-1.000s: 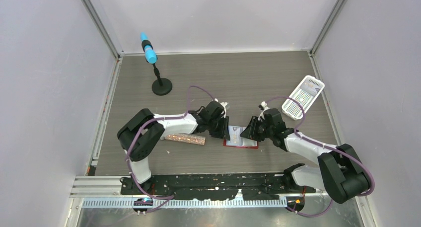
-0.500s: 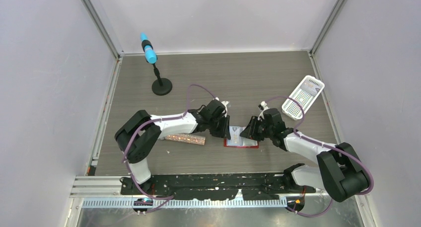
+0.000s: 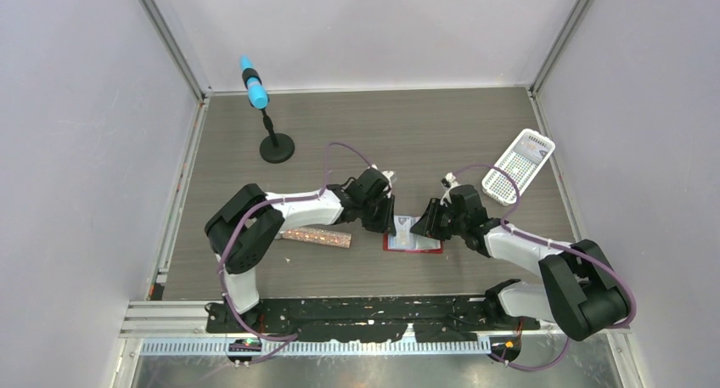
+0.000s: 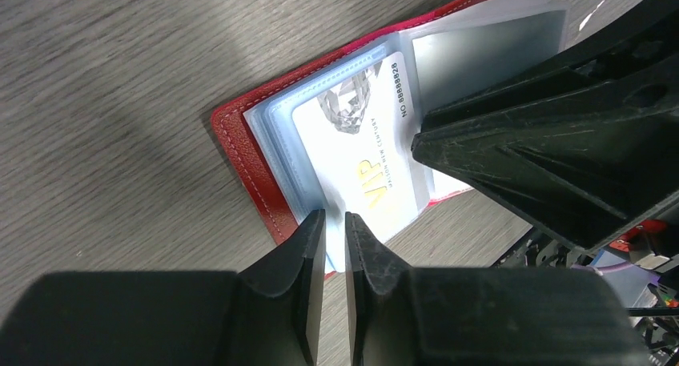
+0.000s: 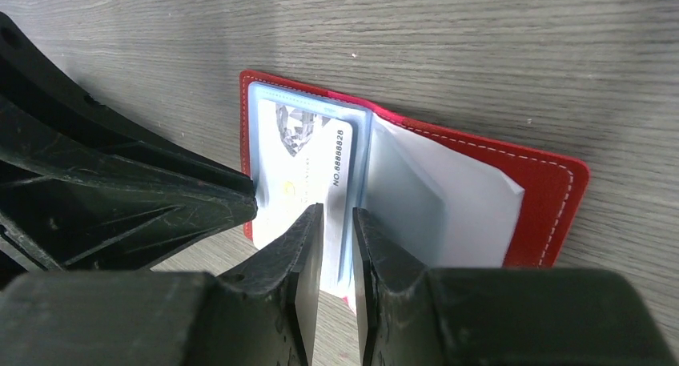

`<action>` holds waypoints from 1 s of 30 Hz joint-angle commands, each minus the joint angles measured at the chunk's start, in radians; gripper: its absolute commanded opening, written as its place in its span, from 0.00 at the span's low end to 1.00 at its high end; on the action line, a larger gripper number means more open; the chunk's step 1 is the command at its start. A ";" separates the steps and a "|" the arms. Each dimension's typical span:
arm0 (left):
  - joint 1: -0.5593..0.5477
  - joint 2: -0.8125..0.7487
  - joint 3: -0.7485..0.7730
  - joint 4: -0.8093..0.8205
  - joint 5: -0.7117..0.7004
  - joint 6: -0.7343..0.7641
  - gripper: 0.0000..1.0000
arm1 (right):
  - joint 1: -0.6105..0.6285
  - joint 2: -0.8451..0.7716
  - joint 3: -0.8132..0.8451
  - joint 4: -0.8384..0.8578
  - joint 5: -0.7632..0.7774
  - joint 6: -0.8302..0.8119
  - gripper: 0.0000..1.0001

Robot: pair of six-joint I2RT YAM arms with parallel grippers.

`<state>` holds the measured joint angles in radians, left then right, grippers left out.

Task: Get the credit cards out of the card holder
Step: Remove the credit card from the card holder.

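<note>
Left end effector point(image 4: 335, 219) tightened on credit card point(image 4: 376, 154) edge.

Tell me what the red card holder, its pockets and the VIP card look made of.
Card holder: likely faux leather, matte red, stitched edge.
Pockets: clear soft plastic, glossy, see-through bluish.
VIP card: probably stiff plastic, glossy white, printed.

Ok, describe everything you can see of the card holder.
The card holder is a small red book-style wallet with pale stitching, lying open on the table. Clear bluish sleeves fan from its spine; one holds a white VIP card. The left gripper and right gripper each straddle a sleeve edge, jaws narrow; whether they pinch is unclear.
</note>
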<state>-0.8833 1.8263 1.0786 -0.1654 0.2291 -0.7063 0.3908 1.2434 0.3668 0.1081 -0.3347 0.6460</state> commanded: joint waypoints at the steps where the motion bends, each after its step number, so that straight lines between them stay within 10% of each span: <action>1: -0.002 0.013 -0.015 0.031 -0.016 0.004 0.16 | 0.003 0.014 0.006 0.050 -0.003 -0.010 0.27; 15: -0.002 0.014 -0.038 0.041 -0.019 0.002 0.16 | 0.003 0.042 -0.001 0.102 -0.034 0.016 0.27; 22: -0.002 0.019 -0.036 0.011 -0.039 0.006 0.16 | 0.003 0.048 -0.011 0.131 -0.065 0.020 0.06; 30: -0.002 0.020 -0.018 -0.062 -0.090 0.046 0.16 | 0.003 -0.029 0.002 0.031 -0.036 -0.017 0.05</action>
<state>-0.8825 1.8267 1.0615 -0.1440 0.2127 -0.6994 0.3889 1.2659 0.3649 0.1913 -0.3771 0.6598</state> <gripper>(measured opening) 0.158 0.076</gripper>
